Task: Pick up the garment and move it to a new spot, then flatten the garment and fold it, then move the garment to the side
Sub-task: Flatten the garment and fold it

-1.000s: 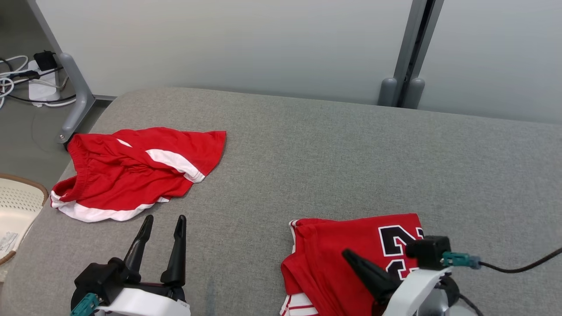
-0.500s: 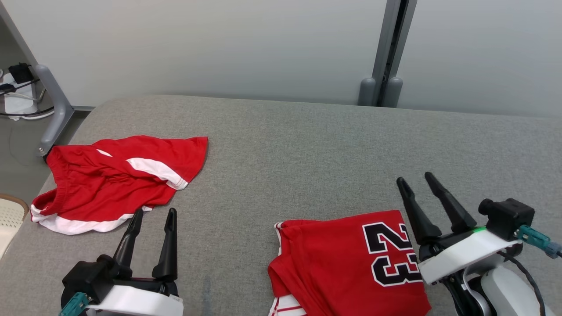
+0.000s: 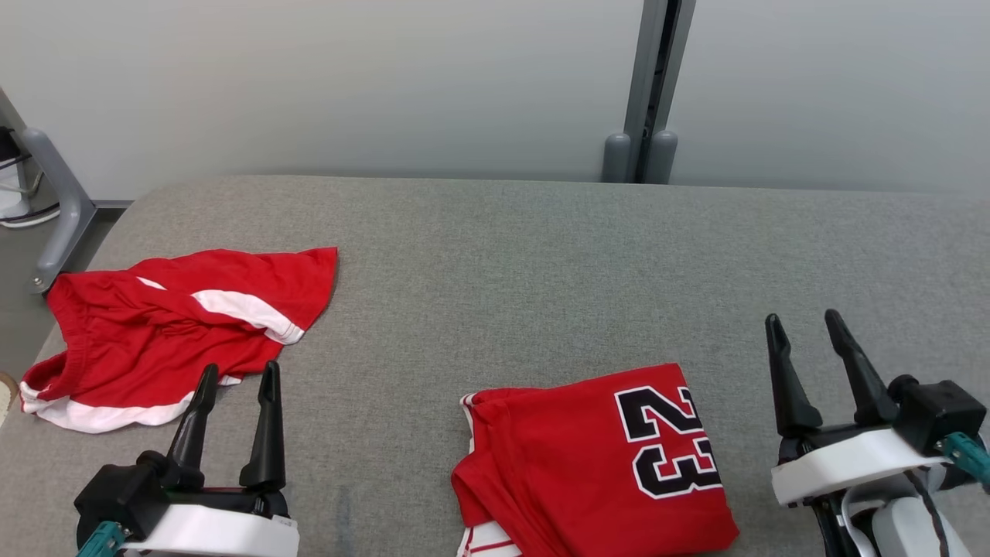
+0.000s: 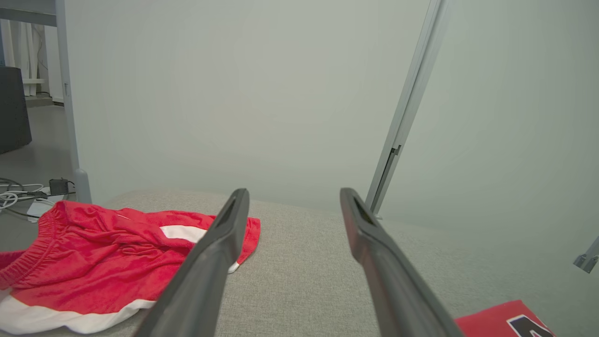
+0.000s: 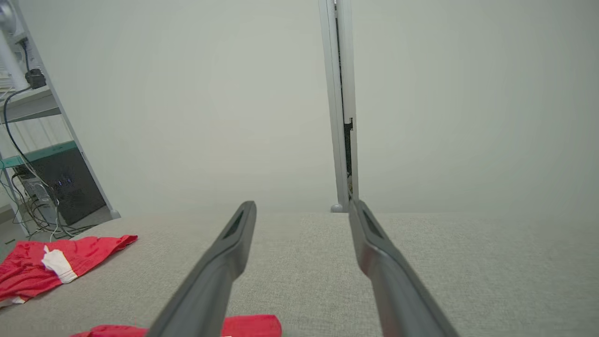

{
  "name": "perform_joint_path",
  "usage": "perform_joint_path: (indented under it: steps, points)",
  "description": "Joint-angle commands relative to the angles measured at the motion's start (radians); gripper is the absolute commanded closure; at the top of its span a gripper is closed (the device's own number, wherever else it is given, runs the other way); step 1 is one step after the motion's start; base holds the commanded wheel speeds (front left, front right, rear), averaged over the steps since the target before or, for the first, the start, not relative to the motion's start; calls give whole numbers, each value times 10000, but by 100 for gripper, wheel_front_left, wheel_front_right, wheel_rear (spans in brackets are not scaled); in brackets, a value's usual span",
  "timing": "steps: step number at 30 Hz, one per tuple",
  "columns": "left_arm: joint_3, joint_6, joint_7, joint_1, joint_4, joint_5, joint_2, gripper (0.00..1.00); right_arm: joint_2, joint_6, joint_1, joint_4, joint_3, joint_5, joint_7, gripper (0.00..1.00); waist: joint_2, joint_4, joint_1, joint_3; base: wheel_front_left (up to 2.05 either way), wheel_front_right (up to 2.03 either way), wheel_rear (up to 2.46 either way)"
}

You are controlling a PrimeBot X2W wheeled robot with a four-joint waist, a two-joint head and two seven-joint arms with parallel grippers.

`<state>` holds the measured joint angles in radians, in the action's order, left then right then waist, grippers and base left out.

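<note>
right gripper (image 3: 801, 317) has opened and drawn back beside the folded jersey (image 3: 572, 472).

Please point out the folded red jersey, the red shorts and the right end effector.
folded red jersey (image 3: 557, 464), head view, cloth beside the number
red shorts (image 3: 155, 348), head view, middle of cloth
right end effector (image 3: 803, 319), head view, between its fingertips

The left gripper (image 4: 294, 193) is seen with its two dark fingers spread wide and nothing caught between them. Red shorts (image 4: 93, 262) with white trim are crumpled on the grey padded surface (image 4: 304, 262) at the left, partly hidden by one finger. A corner of a red jersey (image 4: 505, 320) with black print is seen at the lower right. A pale wall (image 4: 234, 93) and a grey post (image 4: 407, 117) are seen behind, with cables (image 4: 18, 196) on the floor at the far left.
</note>
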<state>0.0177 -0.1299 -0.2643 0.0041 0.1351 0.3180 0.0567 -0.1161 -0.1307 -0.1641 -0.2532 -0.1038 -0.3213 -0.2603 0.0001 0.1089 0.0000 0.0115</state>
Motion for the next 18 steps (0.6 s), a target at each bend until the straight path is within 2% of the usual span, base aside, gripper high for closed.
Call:
perform_joint_path:
  steps: [1, 5, 18]
  points:
    - [85, -12, 5, 60, -59, -37, 49, 0, 36, -3, 126, -75, 43, 165, -65, 0, -1, -58, 0, 5, 0, 0, 0]
    - [98, -12, 5, 115, -129, -82, 23, 0, 80, -3, 234, -419, -157, 503, -65, 0, -1, -181, 0, 68, 0, 0, 0]
    - [28, -12, 5, 63, -134, -77, -27, 0, 13, -3, -8, -781, -449, 343, -68, 0, -1, -280, 0, 86, 0, 0, 0]
